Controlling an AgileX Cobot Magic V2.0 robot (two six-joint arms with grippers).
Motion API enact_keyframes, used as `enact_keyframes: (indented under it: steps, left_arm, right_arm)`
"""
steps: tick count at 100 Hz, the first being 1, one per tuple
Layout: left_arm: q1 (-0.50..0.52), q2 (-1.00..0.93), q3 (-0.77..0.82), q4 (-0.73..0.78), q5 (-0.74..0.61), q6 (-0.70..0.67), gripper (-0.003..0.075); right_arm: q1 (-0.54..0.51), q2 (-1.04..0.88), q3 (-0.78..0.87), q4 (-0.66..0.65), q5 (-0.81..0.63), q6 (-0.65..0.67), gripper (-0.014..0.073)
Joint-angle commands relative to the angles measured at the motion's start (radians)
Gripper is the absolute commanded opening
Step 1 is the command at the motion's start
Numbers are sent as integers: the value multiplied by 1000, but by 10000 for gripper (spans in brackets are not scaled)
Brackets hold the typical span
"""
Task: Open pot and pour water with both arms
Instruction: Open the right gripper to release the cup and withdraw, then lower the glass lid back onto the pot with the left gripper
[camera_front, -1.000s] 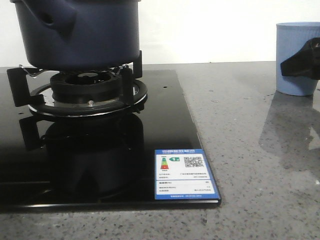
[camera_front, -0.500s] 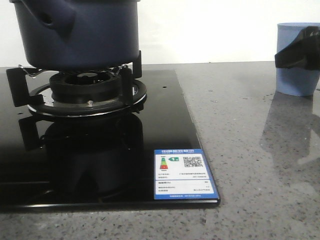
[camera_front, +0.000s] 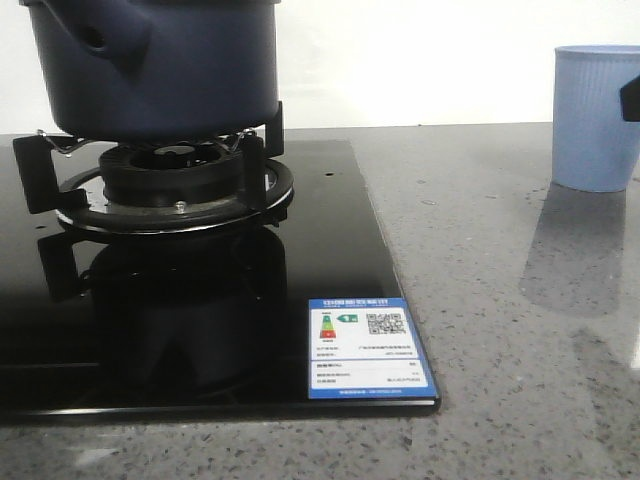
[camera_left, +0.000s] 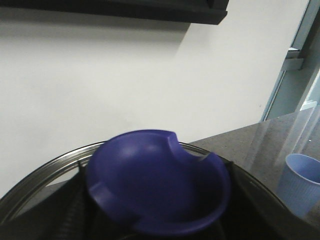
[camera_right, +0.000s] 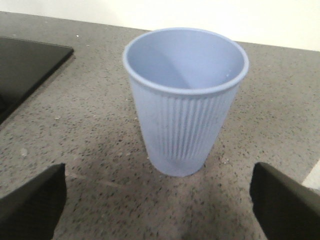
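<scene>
I'm watching my right gripper (camera_right: 157, 205) sliding out past the right edge of the front frame, jaws spread wide, with the pale blue cup (camera_front: 597, 117) now standing unobstructed at upper right. At upper left the pot (camera_front: 155, 62) is sitting on the burner (camera_front: 175, 180). Left gripper's state I cannot tell; a dark blue lid (camera_left: 157, 187) is filling its view, so opening looks underway.

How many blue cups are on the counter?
1. The pale blue ribbed cup stands upright on the grey counter, off to the right of the black stove. More could be hidden beyond the edges of the pictures.
</scene>
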Motion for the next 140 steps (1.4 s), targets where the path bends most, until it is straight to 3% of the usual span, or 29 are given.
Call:
enact_keyframes:
  steps: [1,25,94,140]
  left_arm:
    - [-26,-1,-38,-76,17,-2,399]
    - [-103,67,-38,-95,13,28,399]
    - [-129,153,-38,-91,7,132,399]
    - [-129,177,-38,-91,8,132,419]
  right_arm:
    - [-6,-83,15,11,-9,25,653]
    - [-6,-241,62,11,130,39,653]
    - [-6,-300,62,11,136,75,653]
    - [-6,-300,62,11,138,75,653]
